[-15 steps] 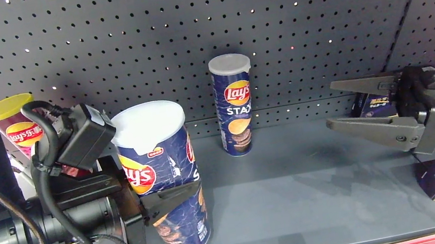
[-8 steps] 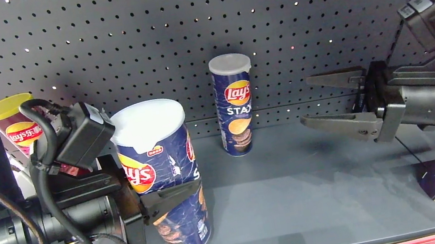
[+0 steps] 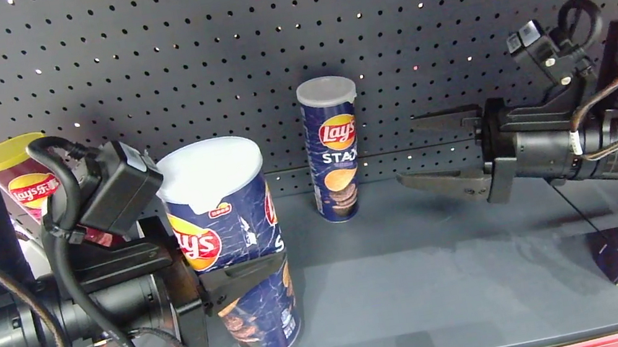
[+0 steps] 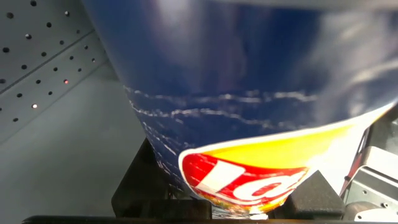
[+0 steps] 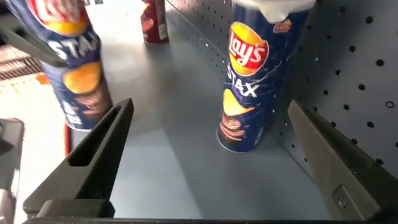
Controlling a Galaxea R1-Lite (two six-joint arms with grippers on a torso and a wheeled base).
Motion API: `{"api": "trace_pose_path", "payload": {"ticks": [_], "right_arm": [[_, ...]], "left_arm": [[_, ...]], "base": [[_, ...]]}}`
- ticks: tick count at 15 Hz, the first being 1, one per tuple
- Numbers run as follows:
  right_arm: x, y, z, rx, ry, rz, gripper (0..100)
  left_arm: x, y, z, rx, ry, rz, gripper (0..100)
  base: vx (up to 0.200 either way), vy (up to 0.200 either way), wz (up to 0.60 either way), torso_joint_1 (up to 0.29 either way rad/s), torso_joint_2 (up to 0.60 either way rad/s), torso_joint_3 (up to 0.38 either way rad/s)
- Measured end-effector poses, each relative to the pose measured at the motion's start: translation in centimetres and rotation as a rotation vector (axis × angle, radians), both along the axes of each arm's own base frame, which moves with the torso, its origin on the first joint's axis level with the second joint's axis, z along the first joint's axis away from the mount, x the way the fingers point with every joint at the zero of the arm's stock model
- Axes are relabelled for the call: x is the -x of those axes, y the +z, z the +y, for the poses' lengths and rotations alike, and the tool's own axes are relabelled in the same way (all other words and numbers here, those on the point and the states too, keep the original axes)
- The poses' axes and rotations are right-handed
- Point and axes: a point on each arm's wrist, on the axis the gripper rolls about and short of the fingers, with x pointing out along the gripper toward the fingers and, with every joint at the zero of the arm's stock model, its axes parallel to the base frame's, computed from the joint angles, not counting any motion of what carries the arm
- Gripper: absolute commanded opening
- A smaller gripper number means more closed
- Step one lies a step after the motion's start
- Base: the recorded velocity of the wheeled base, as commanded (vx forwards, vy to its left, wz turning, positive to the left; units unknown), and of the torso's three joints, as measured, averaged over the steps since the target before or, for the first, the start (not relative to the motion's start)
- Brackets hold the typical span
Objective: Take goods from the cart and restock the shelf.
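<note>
Left hand (image 3: 240, 267) held blue chip can (image 3: 223, 225) mid-body: likely light, thin-walled, crushable; right hand (image 3: 438, 155) gaped wide, empty.

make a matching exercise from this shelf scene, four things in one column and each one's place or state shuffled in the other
Column one
1. near blue can
2. far blue can
3. yellow-lidded red can
4. right gripper

Column two
a. open and holding nothing, above the shelf
b. at the far left of the shelf
c. standing upright alone, mid-shelf at the back by the pegboard
d. clamped in the left gripper

Pairs: 1-d, 2-c, 3-b, 4-a
</note>
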Motion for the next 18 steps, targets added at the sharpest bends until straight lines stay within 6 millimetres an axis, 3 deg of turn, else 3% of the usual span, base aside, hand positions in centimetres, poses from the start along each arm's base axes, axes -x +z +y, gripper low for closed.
{"api": "trace_pose_path", "payload": {"ticks": [10, 18], "right_arm": [[-4.5, -2.8, 2.2, 0.034, 0.003, 0.041, 100], [-6.4, -4.3, 3.1, 0.043, 0.001, 0.059, 100]], "left_arm": [[-0.6, 0.6, 0.0, 0.009, 0.011, -0.013, 0], [-1.4, 0.8, -0.5, 0.013, 0.002, -0.014, 0]], "base": [[0.000, 0.000, 0.00, 0.000, 0.00, 0.000], [0.000, 0.000, 0.00, 0.000, 0.00, 0.000]]}}
